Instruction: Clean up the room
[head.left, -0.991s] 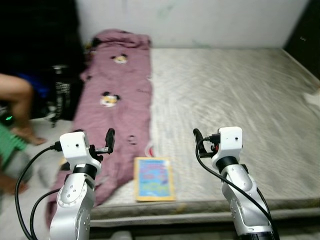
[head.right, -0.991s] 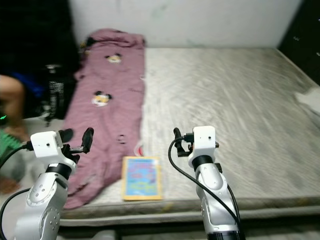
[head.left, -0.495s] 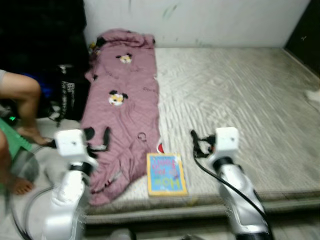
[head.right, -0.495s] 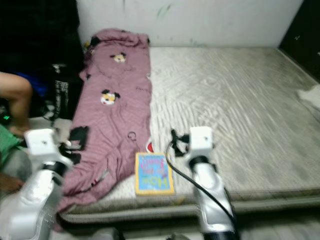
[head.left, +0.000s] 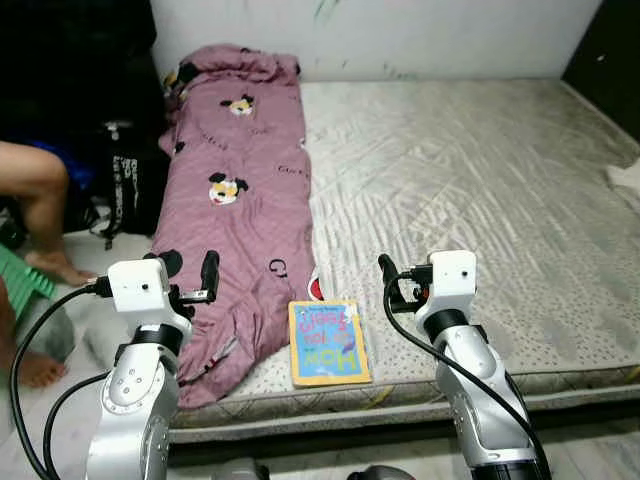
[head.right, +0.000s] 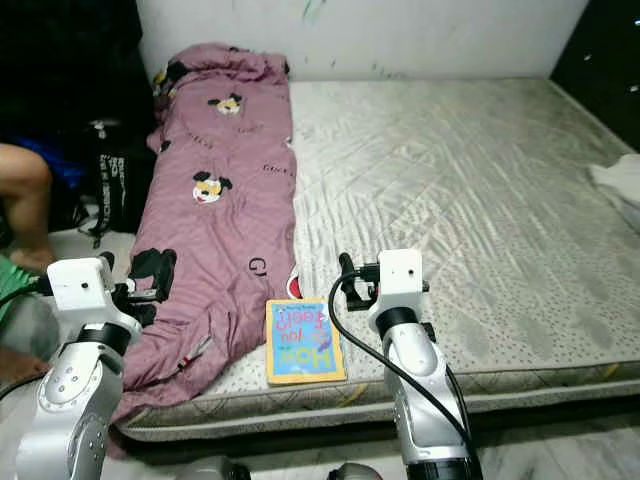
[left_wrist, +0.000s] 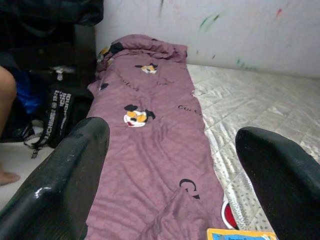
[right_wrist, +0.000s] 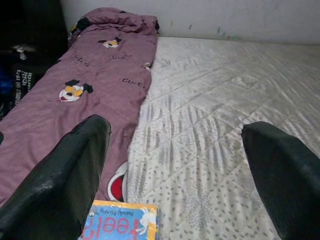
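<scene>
A children's book (head.left: 328, 342) with a yellow border lies flat at the lower centre of the frame, on the near edge of the bed (head.left: 480, 190), its cover up and one corner almost touching a small red and white thing (head.left: 314, 289) that peeks from under the purple blanket (head.left: 245, 190). That blanket runs along the left side of the mattress from the wall down and spills over the near corner, likely left unfolded. The left gripper (head.left: 188, 277) hovers over the blanket's lower end and the right gripper (head.left: 397, 283) just right of the book, both with jaws apart and holding nothing, apparently poised to choose a first item. At the left edge a person's bare leg (head.left: 40, 190) rests on the floor beside a black backpack (head.left: 122, 190).
</scene>
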